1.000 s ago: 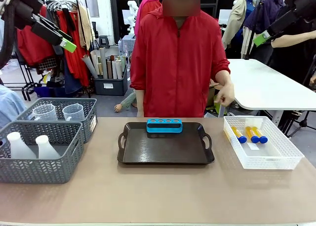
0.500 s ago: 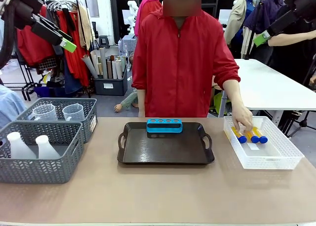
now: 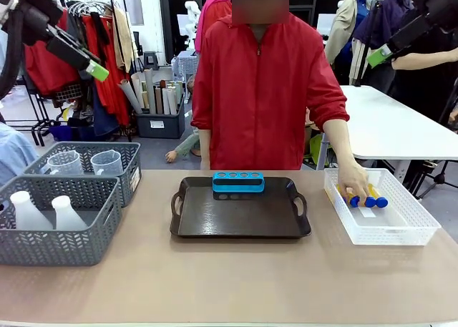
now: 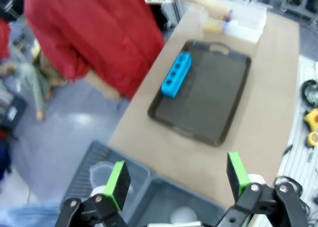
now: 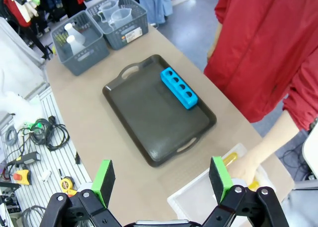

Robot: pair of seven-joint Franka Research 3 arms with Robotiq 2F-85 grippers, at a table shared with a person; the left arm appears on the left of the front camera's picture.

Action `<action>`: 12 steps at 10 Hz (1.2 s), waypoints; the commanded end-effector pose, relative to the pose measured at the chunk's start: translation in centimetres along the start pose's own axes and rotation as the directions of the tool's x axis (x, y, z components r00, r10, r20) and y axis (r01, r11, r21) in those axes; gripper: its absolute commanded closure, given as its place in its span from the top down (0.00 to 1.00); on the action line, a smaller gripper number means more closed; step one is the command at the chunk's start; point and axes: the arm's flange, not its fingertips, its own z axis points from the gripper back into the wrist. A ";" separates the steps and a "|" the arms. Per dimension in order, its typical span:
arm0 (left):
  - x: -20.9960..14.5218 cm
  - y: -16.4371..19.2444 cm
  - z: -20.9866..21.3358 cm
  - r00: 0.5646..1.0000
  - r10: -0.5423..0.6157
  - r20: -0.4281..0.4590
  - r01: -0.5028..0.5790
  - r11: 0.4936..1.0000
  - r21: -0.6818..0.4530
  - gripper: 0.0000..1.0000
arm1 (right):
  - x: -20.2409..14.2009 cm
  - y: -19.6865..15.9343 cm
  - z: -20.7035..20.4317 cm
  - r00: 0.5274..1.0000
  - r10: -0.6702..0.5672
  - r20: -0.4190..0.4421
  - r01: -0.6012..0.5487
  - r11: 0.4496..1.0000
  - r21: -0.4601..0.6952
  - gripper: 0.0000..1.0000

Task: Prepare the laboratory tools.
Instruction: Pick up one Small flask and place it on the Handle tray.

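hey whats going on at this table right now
A person in a red jacket has one hand in the white bin, on the orange tubes with blue caps. The blue rack sits at the far edge of the dark tray with no tubes in it. The flasks and beakers are in the grey baskets. The left fingers and right fingers hang open above the table, holding nothing.
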 end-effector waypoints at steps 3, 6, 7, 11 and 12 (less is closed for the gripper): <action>-1.3 -1.5 -1.0 0.935 0.213 -0.284 -0.197 0.977 0.084 1.00 | 0.1 0.1 0.1 1.000 0.004 0.006 -0.004 1.000 0.004 1.00; -5.4 -2.0 -1.7 0.848 0.391 -0.359 -0.335 0.919 0.210 1.00 | 0.1 0.1 0.1 1.000 0.004 0.006 -0.004 1.000 0.004 1.00; -7.2 -1.7 -2.2 0.825 0.432 -0.364 -0.354 0.897 0.263 1.00 | 0.1 0.1 0.1 1.000 0.004 0.006 -0.004 1.000 0.004 1.00; -12.5 -0.9 -5.6 0.739 0.537 -0.406 -0.408 0.837 0.365 1.00 | 0.1 0.1 0.1 1.000 0.004 0.006 -0.004 1.000 0.004 1.00; -13.4 -0.5 -5.8 0.743 0.545 -0.390 -0.424 0.833 0.356 1.00 | 0.1 0.1 0.1 1.000 0.004 0.006 -0.004 1.000 0.004 1.00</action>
